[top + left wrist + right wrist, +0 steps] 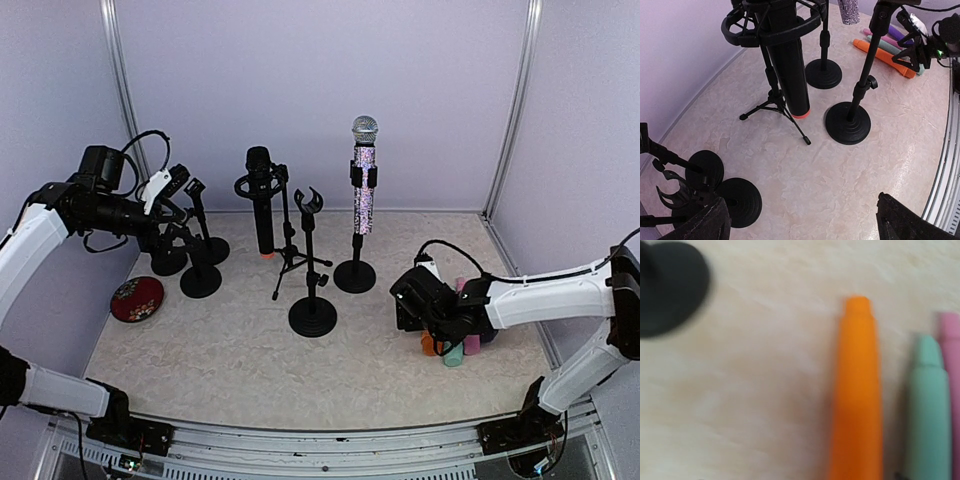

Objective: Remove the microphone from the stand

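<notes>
The glittery silver microphone [363,190] with a mesh head stands upright, clipped in its black round-based stand [355,274] at twelve o'clock. The left gripper [172,205], at nine o'clock, gapes wide; the right gripper [432,312], at four o'clock, seemingly hangs above an orange microphone [856,390], and its jaws stand mostly open

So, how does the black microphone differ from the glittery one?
The black microphone is dark with an orange ring at its bottom; the glittery microphone sparkles silver with a mesh head. The black one sits in a ring mount on a tripod stand; the glittery one is clipped to a round-base stand. Both stand upright.
</notes>
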